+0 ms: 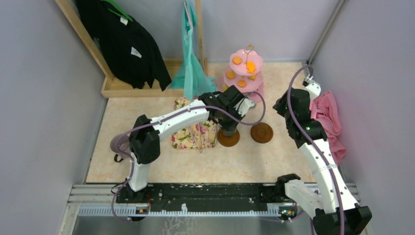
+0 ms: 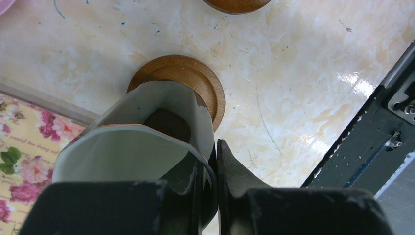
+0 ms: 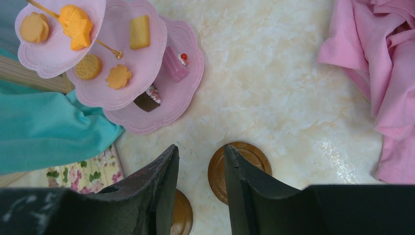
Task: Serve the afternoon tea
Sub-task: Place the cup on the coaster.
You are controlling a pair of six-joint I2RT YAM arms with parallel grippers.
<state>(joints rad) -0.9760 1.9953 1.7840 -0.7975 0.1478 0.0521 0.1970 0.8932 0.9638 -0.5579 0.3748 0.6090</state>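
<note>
My left gripper (image 2: pixel 209 152) is shut on the rim of the cream mug (image 2: pixel 132 156), one finger inside and one outside. The mug is on or just above the near brown saucer (image 2: pixel 208 85); I cannot tell if they touch. In the top view this gripper (image 1: pixel 229 123) covers the mug over that saucer (image 1: pixel 228 139). My right gripper (image 3: pixel 200 152) is open and empty high over the table, behind and to the right of the second saucer (image 3: pixel 247 164), which also shows in the top view (image 1: pixel 261 132). The pink three-tier stand (image 3: pixel 169 105) holds orange, yellow, brown and pink snacks (image 3: pixel 76 27). The mauve-grey mug (image 1: pixel 118 144) stands at the far left.
A floral tray (image 1: pixel 191 134) lies left of the saucers. A pink cloth (image 3: pixel 381 73) is heaped at the right wall. A teal garment (image 1: pixel 192 73) and black clothes (image 1: pixel 125 46) hang from a wooden rack at the back left. The black rail (image 2: pixel 372 142) runs along the near edge.
</note>
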